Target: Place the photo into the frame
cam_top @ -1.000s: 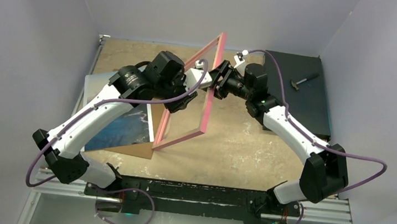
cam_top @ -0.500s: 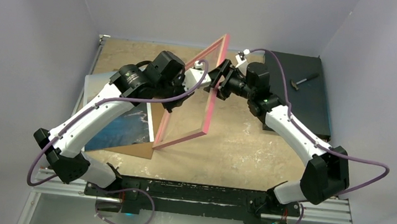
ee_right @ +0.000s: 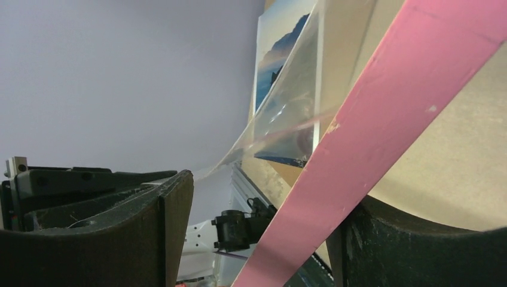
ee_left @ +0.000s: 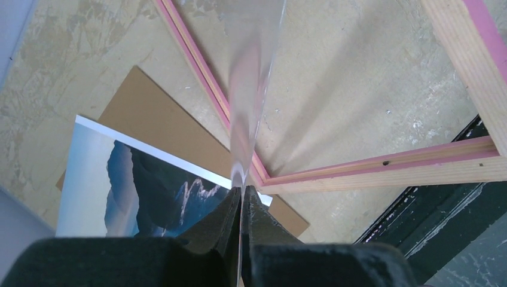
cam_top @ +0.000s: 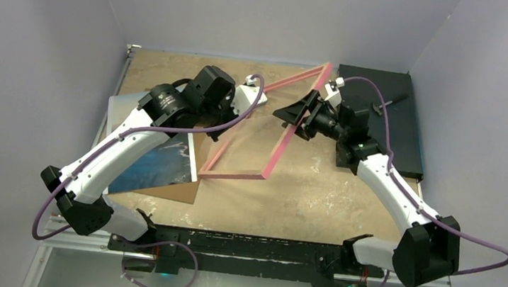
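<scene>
Nearest, by the near left part of the table (cam_top: 317,193), the photo (cam_top: 160,166) lies flat, picture side up, on a brown backing board (cam_top: 178,191) whose corner sticks out past it towards the near edge. The left arm reaches over both.

Just right of the board, the frame (cam_top: 282,148) stands tilted in the middle of the table. Its near left corner is low beside the board and its far corner is lifted towards the far edge, pink face showing. No photo is in it.

The left gripper (ee_left: 241,190) has its fingers pressed together on the edge of the clear pane (ee_left: 248,89), which rises thin and glossy from the fingertips, with the frame's corner beyond it.

Further back, the right gripper (cam_top: 303,113) has its fingers spread wide, with the frame's pink rim passing between them. In the right wrist view the rim lies against one finger and well apart from the other.

At the far right corner lies a dark mat (cam_top: 395,130) with a small hammer (cam_top: 387,104) on it.
</scene>
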Tool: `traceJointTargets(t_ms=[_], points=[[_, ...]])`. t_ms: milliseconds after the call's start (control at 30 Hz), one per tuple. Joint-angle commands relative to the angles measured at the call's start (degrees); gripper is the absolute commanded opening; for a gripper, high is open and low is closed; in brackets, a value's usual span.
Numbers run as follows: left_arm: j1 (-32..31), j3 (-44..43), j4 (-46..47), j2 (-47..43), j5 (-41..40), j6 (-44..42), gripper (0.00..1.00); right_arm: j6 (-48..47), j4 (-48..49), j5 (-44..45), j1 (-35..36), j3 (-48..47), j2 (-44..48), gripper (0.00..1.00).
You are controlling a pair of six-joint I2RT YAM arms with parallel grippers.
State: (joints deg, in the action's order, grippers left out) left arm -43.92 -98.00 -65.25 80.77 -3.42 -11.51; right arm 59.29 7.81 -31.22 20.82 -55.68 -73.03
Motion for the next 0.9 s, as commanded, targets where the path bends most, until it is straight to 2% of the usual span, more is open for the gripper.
traceJointTargets(t_ms=[0,133,233,433,667,867], points=[[0.2,-0.5,3.7,-3.8,-3.6,1.4,0.00,-5.8,-1.9,-1.2,-2.2,3.9,2.3,0.73],[0.2,-0.9,5.3,-3.7,-1.7,1.6,0.00,-9.1,-5.4,-0.6,-2.9,5.6,3.2,0.71],[0.2,-0.8,5.5,-2.5,-1.0,1.9,0.00,-11.3,-6.4,-1.5,-3.0,6.0,3.5,0.84],[0.2,-0.8,5.7,-1.7,-1.1,2.1,0.00,-10.3,-4.2,-5.1,-3.1,6.0,3.2,0.98],[0.2,-0.4,5.5,-2.0,-1.0,2.5,0.00,-4.0,6.0,-10.4,-3.9,9.4,3.7,0.99],[0.3,-0.4,5.5,-2.2,-0.6,3.0,0.00,-3.5,7.6,-10.2,-4.0,9.0,3.8,0.99]])
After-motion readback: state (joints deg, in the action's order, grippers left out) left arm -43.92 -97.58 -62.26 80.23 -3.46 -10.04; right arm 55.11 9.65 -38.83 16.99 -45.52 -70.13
